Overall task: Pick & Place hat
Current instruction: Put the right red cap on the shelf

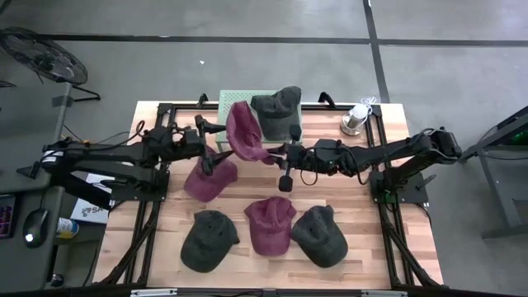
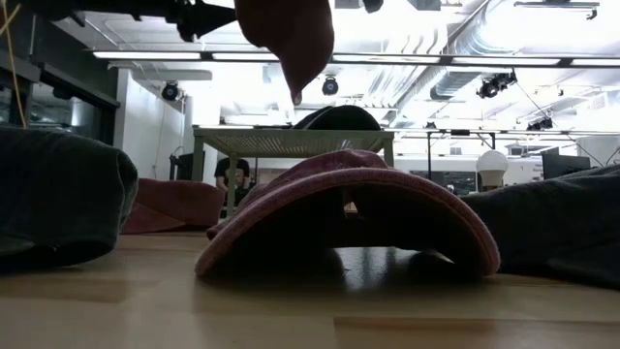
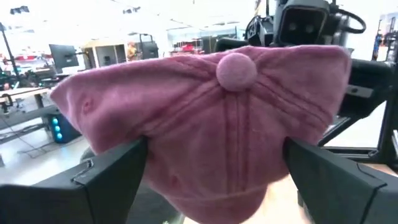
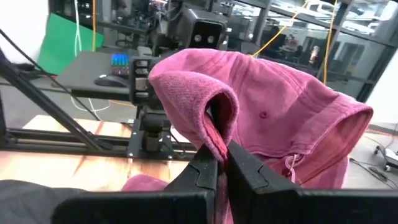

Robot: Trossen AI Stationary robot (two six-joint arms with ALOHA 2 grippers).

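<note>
A pink cap hangs in the air between my two grippers, in front of the green raised platform. A dark cap lies on that platform. My right gripper is shut on the pink cap, coming from the table's right. My left gripper is wide open at the cap's left. Its fingers stand on either side of the crown, whose top button faces it. The cap also shows at the top of the low view. My right gripper pinches a folded bit of the pink cap's edge between its two fingers. The fingers come level from the table's right. The cap is lifted clear of the table and hangs around and beyond the fingers. My left gripper: I cannot tell whether its open fingers touch the crown.
Several more caps lie on the wooden table. A pink one is below the left gripper. A dark one, a pink one and a dark one lie near the front. A small lamp-like thing stands at the back right.
</note>
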